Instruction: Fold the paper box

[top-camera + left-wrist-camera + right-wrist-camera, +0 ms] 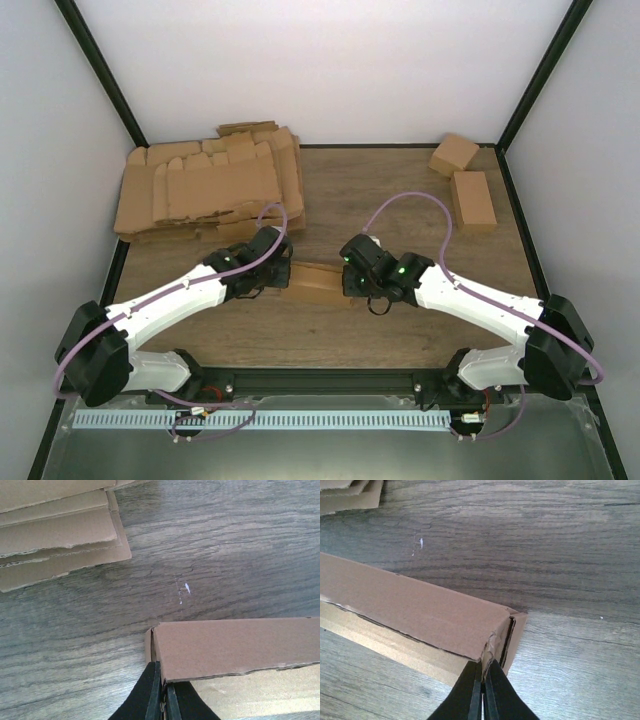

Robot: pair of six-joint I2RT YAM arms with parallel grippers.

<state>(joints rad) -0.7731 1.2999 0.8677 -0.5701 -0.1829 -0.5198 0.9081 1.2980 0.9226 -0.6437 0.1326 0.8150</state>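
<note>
The paper box (316,281) is a small brown oblong box lying on the wooden table between my two grippers. My left gripper (281,275) is at its left end, and my right gripper (349,280) is at its right end. In the left wrist view the paper box (235,647) has a folded top panel, and the left gripper (166,690) is shut on the end flap at the box's corner. Seen from the right wrist, the paper box (415,607) runs off to the left, with the right gripper (483,672) shut on a crumpled flap at its near corner.
A big pile of flat brown cardboard blanks (205,185) lies at the back left, its edge also in the left wrist view (60,535). Two folded brown boxes (472,198) (453,154) sit at the back right. Black frame posts rise at the table's back corners.
</note>
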